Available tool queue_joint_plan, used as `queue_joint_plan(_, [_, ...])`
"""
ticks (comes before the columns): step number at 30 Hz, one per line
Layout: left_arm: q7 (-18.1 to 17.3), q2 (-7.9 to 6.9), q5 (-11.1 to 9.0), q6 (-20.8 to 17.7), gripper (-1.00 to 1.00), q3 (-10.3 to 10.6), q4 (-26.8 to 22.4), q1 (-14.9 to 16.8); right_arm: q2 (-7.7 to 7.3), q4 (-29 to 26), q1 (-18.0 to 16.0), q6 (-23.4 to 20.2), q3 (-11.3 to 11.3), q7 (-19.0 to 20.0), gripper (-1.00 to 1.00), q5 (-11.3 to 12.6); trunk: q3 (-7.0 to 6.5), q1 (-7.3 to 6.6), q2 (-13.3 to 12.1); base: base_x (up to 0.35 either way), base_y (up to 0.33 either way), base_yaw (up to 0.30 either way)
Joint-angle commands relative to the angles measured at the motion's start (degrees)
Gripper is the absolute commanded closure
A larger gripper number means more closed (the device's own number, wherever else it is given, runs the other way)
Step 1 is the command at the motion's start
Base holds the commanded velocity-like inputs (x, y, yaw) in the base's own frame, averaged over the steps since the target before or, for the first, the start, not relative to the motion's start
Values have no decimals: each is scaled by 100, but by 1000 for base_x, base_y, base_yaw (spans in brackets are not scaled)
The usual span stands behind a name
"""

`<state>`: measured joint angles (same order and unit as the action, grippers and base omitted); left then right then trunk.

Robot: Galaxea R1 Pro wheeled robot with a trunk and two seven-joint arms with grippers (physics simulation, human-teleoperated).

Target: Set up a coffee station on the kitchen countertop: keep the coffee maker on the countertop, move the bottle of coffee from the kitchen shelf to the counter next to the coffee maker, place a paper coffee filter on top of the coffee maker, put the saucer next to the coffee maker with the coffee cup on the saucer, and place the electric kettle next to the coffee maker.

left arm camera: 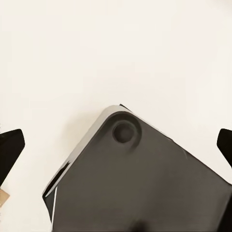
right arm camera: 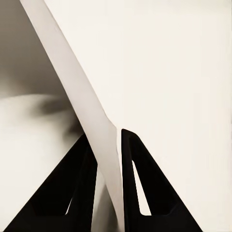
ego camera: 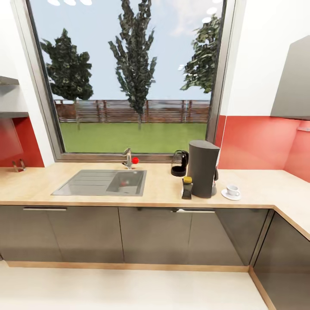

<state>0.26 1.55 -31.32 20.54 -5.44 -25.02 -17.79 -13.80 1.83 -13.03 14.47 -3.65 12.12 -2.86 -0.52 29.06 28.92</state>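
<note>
Right pincer (right arm camera: 108, 159): black fingers clamped on a thin white paper sheet (right arm camera: 72, 77), edge-on; left pincer (left arm camera: 116, 145): black tips wide apart over a dark grey panel (left arm camera: 140, 183), nothing held. Long beige wood-grain countertop (ego camera: 267, 189) over dark grey cabinet fronts (ego camera: 150, 234); near its front edge a small near-black bottle with yellow cap (ego camera: 187, 187) touching the tall charcoal coffee maker (ego camera: 203, 168); tiny white cup (ego camera: 233, 190) on round white saucer (ego camera: 230, 196) just beside on the other side; clear glass kettle with black base (ego camera: 179, 163) behind; steel sink (ego camera: 103, 182); window (ego camera: 129, 73) beyond.

The kitchen countertop (ego camera: 258, 185) bears the coffee maker (ego camera: 203, 168), electric kettle (ego camera: 179, 163), bottle of coffee (ego camera: 187, 187) and saucer (ego camera: 230, 194).
</note>
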Motion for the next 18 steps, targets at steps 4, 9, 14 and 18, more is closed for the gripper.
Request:
queue_joint_plan(4, [1, 3, -28, 5, -100, -6, -5, -6, 10, 19, -6, 23, -39, -116, 100, 83, 0, 2, 3, 0, 0, 0])
queue_joint_plan(9, [0, -1, -18, 18, -100, -2, 38, -6, 39, 19, -9, 14, -39, -286, 100, 215, 0, 2, 3, 0, 0, 0])
queue_joint_plan(14, [0, -2, -7, 22, -100, -3, 60, -6, 64, 19, -9, 12, -38, -353, 100, 358, 0, 2, 3, 0, 0, 0])
queue_joint_plan(18, [0, -5, -6, 7, -100, -2, 90, -6, 118, 19, -14, 12, -37, -347, 100, 364, 0, 2, 3, 0, -48, 0])
